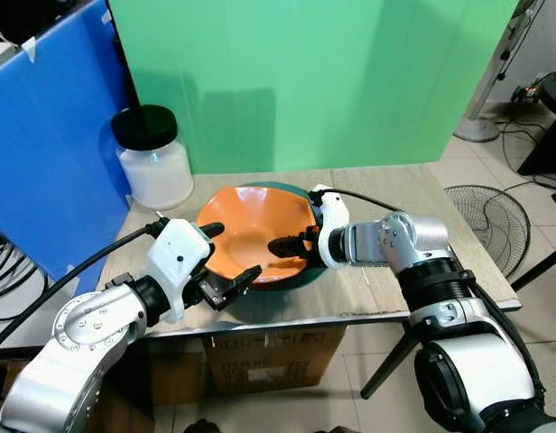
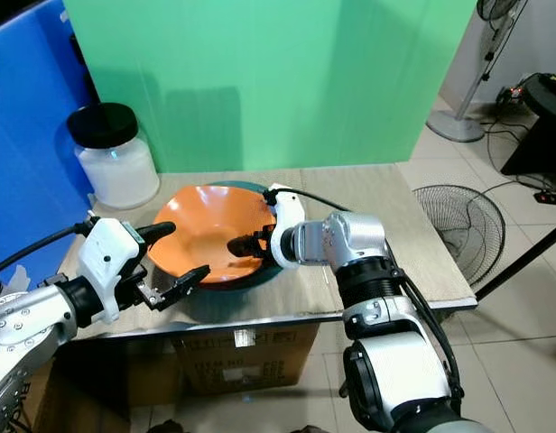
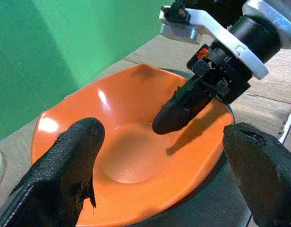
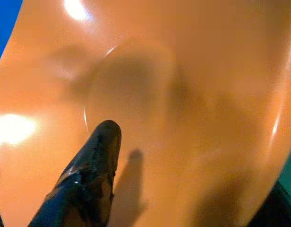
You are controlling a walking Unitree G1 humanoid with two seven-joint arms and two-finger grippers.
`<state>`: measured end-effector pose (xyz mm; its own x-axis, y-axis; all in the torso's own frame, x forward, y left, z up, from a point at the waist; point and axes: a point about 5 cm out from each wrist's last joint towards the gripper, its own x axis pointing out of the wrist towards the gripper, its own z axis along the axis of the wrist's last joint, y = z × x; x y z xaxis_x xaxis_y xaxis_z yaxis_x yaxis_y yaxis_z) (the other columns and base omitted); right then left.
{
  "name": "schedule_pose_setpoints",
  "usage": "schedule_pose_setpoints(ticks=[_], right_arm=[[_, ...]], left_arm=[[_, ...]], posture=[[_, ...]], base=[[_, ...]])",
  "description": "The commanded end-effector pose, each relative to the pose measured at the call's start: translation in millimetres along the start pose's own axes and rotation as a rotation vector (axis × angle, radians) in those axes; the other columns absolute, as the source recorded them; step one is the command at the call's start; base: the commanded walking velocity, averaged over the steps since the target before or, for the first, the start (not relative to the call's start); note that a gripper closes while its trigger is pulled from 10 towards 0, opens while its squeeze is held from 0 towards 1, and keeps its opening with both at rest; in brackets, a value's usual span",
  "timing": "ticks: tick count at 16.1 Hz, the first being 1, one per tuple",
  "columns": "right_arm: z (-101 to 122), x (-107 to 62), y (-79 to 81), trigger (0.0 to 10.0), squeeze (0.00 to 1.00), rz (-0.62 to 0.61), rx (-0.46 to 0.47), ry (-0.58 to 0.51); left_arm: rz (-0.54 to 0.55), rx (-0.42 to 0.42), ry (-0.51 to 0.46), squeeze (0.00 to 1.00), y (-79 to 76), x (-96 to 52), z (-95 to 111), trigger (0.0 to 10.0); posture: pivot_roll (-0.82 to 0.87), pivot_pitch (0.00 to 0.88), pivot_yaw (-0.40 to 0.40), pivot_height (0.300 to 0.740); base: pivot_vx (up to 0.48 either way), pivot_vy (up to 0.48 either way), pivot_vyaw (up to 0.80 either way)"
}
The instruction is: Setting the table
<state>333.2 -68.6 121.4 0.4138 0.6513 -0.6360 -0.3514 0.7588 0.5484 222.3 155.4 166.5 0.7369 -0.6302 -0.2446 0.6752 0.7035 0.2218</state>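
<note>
Orange bowl [image 1: 251, 230] sits in the dark green bowl. Right gripper [image 1: 291, 245] is open at its rim, one finger inside. Left gripper [image 1: 228, 257] hangs spread wide beside it.

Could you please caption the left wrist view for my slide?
Open left end effector faces orange bowl; right end effector is open at its rim.

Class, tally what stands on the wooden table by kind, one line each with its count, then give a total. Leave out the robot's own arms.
Orange bowl: 1
Dark green bowl under it: 1
White jar with black lid: 1
Total: 3
</note>
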Motion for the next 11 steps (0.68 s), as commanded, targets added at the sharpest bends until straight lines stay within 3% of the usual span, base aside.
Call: schedule_pose_setpoints(ticks=[1, 11], right_arm=[[3.9, -0.6, -0.2, 0.0, 0.00, -0.007, 0.013, -0.021], [10.2, -0.9, -2.8, 0.0, 0.00, 0.050, 0.133, -0.109]], left_arm=[[0.001, 0.009, -0.006, 0.00, -0.3, 1.0, 1.1, 10.0], [0.004, 0.010, -0.011, 0.00, 0.8, 3.2, 0.8, 10.0]], posture=[[0.19, 0.000, -0.037, 0.740], [0.19, 0.000, -0.035, 0.740]], base=[[0.000, 0.000, 0.00], [0.000, 0.000, 0.00]])
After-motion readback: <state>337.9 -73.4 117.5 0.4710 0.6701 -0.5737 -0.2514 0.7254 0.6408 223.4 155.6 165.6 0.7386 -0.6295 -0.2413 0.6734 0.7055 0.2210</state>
